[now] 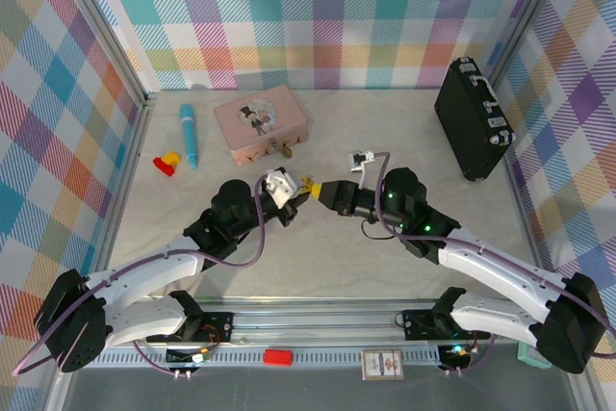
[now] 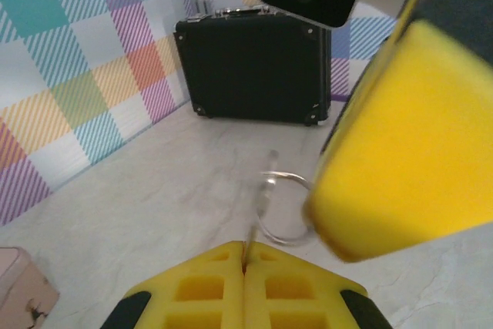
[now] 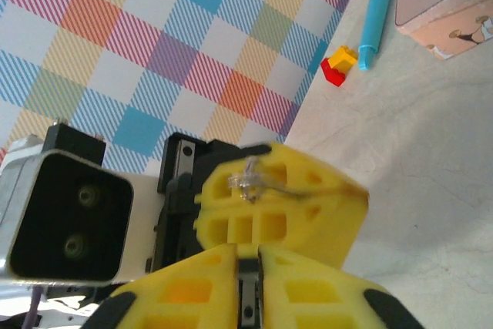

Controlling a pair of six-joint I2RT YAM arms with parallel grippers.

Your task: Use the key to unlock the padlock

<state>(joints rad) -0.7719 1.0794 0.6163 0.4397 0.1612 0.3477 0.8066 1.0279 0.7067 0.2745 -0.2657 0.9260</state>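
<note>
Your left tool [image 2: 245,258] clamps the key [image 2: 265,184], lying left-right, ring end toward your right tool [image 3: 246,260]; I cannot tell that tool's grip.

Desk [image 1: 318,247]: pale, marble-patterned top, plaid walls [image 1: 318,16] on three sides.

- Pink tin box [image 1: 260,122]: far edge, left of centre, lid down, cartoon couple printed on the lid. A corner of it also shows in the left wrist view [image 2: 23,287].
- Blue pen [image 1: 189,135]: just left of the tin, lying roughly parallel to the left edge.
- Red and yellow bricks [image 1: 166,163]: touching each other, beside the pen's near end, close to the left edge.
- Black case [image 1: 470,117]: far right corner, standing on edge, silver latches on top.
- Front rail below the near edge: small red piece [image 1: 277,356], printed card [image 1: 382,365].
</note>
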